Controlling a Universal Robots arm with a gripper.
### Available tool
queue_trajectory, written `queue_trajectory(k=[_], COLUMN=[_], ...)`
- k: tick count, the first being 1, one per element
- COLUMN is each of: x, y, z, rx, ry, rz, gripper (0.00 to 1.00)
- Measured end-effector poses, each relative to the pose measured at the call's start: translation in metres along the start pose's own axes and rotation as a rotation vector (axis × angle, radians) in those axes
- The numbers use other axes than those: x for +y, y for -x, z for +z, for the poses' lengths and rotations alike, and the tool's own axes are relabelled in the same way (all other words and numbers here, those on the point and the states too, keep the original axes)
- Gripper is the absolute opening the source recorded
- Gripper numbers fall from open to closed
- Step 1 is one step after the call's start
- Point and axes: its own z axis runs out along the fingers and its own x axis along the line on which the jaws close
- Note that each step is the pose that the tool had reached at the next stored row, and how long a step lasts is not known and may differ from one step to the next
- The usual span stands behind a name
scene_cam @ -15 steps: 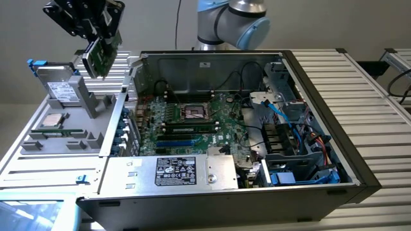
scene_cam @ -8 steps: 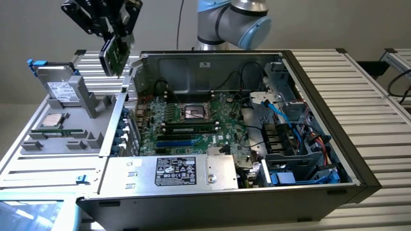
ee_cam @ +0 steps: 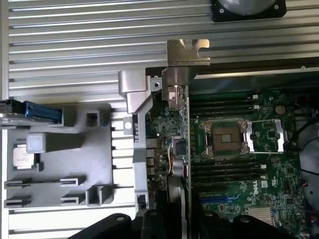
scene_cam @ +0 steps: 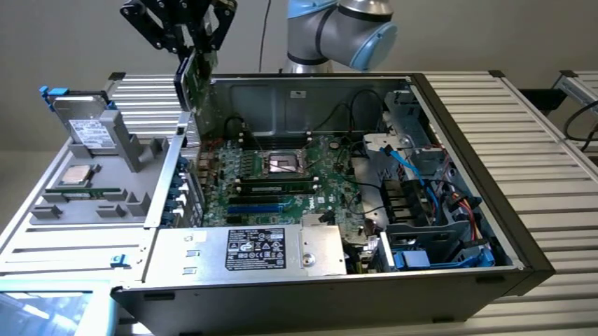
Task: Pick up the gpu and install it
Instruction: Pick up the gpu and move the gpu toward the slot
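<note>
Currently your tool (scene_cam: 195, 43) is clamped on the gpu (scene_cam: 193, 80), which hangs in the air and touches no surface. In the exterior view the card is held on edge, upright with a slight tilt, above the rear corner of the open computer case (scene_cam: 467, 280) on the exterior view's left; its lower end sits just over the case wall. The tool's pads are mostly hidden behind the card, so the grip appears to be on its upper edge, though you cannot confirm the exact contact.

From the wrist view you look along the card's thin edge; its silver end bracket (ee_cam: 187, 55) is the end farthest from the tool and lies over the line where the case rim meets the ribbed bench (ee_cam: 75, 45). To one side of the card you see the green motherboard (ee_cam: 259, 164), with the open CPU socket (ee_cam: 223, 137) near the card but apart from it; to the other side the grey fixture (ee_cam: 75, 154) rests on the bench just beside the case. In the exterior view a white-labelled hard drive (scene_cam: 89, 126) stands in that fixture, well apart from the gpu.
</note>
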Motion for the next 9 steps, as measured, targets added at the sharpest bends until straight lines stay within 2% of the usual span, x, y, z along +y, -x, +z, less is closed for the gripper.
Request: queue_trajectory(k=[5, 9], x=[-0.0034, -0.0083], y=[0.023, 0.035], z=[0.0000, 0.0002], rx=[0.0007, 0.0008], ry=[-0.0001, 0.0000], rz=[0.000, 0.000], gripper=[0.29, 0.29])
